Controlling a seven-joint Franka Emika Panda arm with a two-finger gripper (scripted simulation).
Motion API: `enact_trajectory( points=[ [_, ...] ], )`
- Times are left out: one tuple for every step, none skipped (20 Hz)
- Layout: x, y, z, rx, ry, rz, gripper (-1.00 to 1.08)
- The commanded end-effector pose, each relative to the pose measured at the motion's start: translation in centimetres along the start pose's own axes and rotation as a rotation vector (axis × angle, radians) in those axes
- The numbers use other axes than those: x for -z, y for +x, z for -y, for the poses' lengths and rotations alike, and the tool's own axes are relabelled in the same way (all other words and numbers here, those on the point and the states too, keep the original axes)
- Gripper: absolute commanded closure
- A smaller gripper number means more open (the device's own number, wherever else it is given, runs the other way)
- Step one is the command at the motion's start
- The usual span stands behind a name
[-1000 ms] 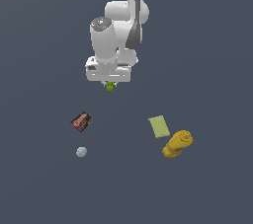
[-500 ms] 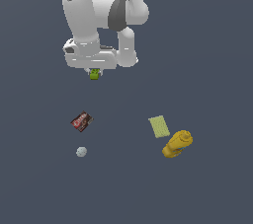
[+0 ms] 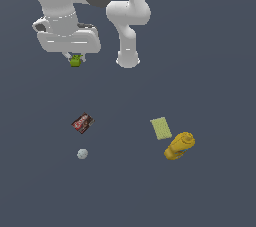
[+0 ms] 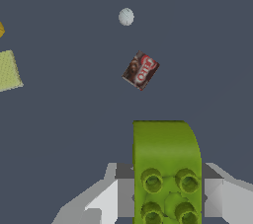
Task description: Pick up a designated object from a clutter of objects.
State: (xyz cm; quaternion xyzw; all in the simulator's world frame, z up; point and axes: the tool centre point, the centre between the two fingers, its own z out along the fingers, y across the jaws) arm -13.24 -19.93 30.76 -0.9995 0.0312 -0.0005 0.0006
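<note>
My gripper (image 3: 75,60) is shut on the small bright green block (image 3: 75,61) and holds it high above the floor, toward the exterior view's upper left. In the wrist view the green block (image 4: 166,168) fills the space between my two grey fingers (image 4: 111,196), its round studs showing. The rest of the clutter lies far below: a dark red-brown packet (image 3: 83,123), a small grey-white ball (image 3: 82,154), a pale green flat rectangle (image 3: 160,128) and a yellow bottle-like object (image 3: 179,146).
The arm's white base column (image 3: 128,46) stands behind, to the exterior view's right of the gripper. In the wrist view the packet (image 4: 141,70), the ball (image 4: 126,17) and the pale rectangle (image 4: 8,70) lie on the dark floor.
The gripper has risen and moved toward the exterior view's left, carrying the green block with it. The items on the floor have not moved.
</note>
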Motion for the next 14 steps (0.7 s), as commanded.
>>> enact_trajectory(
  points=[
    [1.6, 0.2, -1.2, 0.001, 0.000, 0.001, 1.08],
    [2.1, 0.3, -1.5, 0.001, -0.001, 0.001, 1.08],
    [2.5, 0.4, -1.9, 0.001, -0.001, 0.001, 1.08],
    [2.9, 0.5, -2.2, 0.001, -0.001, 0.001, 1.08],
    [3.3, 0.6, -2.5, 0.001, -0.001, 0.001, 1.08],
    [3.6, 0.7, -2.7, 0.001, -0.001, 0.001, 1.08],
    [3.9, 0.7, -2.9, 0.001, -0.001, 0.001, 1.08],
    [4.2, 0.8, -3.1, 0.001, -0.001, 0.001, 1.08],
    [4.4, 0.8, -3.2, 0.001, -0.001, 0.001, 1.08],
    [4.5, 0.9, -3.4, 0.001, -0.001, 0.001, 1.08],
    [4.6, 0.9, -3.5, 0.001, -0.001, 0.001, 1.08],
    [4.7, 0.9, -3.5, 0.001, -0.001, 0.001, 1.08],
    [4.8, 0.9, -3.6, 0.001, -0.001, 0.001, 1.08],
    [4.8, 1.0, -3.6, 0.001, -0.001, 0.001, 1.08]
  ],
)
